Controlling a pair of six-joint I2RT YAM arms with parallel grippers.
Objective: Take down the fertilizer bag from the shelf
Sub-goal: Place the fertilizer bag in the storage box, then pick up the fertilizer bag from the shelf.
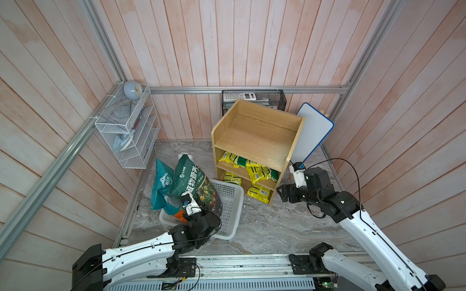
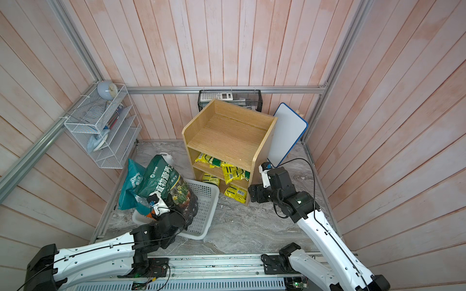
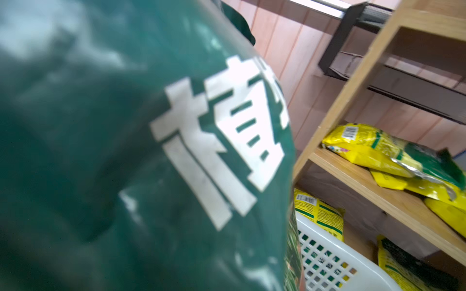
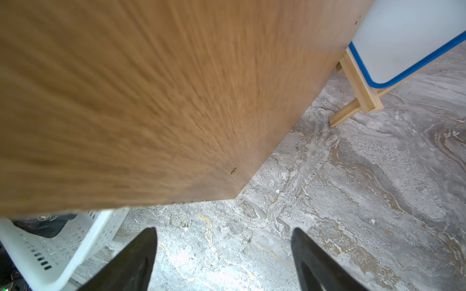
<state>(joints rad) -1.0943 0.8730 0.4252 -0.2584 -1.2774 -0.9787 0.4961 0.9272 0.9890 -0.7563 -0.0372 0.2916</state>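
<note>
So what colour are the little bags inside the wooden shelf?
Bright yellow with some dark green; the bags show best in the left wrist view.

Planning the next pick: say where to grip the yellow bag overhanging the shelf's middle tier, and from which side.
On the yellow bag, pinch the overhanging edge, coming from the open front of the shelf; its side panels and top tier likely block other approaches.
</note>
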